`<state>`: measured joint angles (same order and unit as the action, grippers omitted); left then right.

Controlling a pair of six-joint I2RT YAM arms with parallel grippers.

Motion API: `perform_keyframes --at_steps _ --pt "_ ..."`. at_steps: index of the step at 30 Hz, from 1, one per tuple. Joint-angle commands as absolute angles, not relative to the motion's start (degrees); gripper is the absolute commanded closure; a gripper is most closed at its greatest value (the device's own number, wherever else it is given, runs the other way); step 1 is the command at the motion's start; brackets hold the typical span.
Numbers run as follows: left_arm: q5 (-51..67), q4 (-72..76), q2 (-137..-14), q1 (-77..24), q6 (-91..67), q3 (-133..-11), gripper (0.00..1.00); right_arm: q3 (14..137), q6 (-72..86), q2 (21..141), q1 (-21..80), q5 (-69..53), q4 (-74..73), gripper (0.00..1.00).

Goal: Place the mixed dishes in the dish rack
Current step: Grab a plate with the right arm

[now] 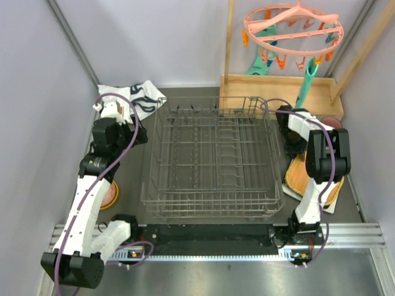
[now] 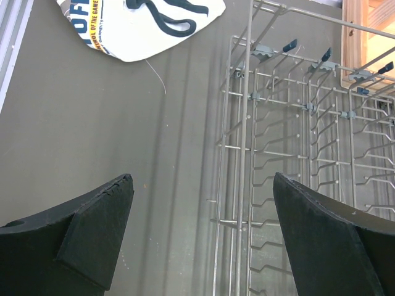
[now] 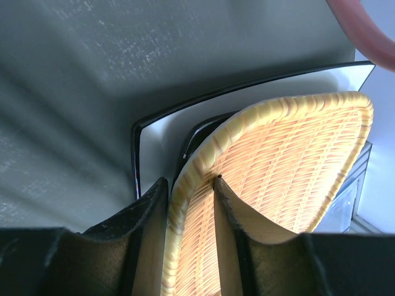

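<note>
Yellow woven rounded-square plate (image 3: 290, 160), lower right of top view beside grey wire dish rack (image 1: 210, 206): right pincer (image 3: 189, 182) clamped on its rim, left pincer (image 2: 202, 179) spread wide, empty; hazard: shallow edge grip may slip, or drag the black-edged square plate (image 3: 154, 148) beneath.

L arm (image 1: 92, 185) bent at elbow, reaching fwd; L gripper (image 2: 202, 179) tilted nearer level than down, jaws wide apart. R arm (image 1: 321, 161) folded over, R gripper (image 3: 189, 180) low, jaws pinching rim of yellow woven rounded-square plate (image 3: 290, 160).
</note>
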<state>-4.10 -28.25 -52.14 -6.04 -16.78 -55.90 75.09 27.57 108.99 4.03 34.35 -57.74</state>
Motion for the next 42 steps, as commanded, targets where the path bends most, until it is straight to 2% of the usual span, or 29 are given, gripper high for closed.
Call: perform_keyframes --at_steps 1,2,42 --pt "-4.92 -27.51 -51.68 -6.06 -16.44 -56.16 0.01 76.38 27.68 109.51 4.57 32.87 -56.16 0.93" --pt "-4.92 -27.60 -51.59 -6.06 -16.52 -56.16 0.01 76.64 27.69 109.34 4.48 32.78 -56.34 1.00" --pt "-3.96 -27.86 -51.24 -6.06 -17.40 -57.48 0.01 89.29 25.14 93.52 4.48 22.85 -66.09 1.00"
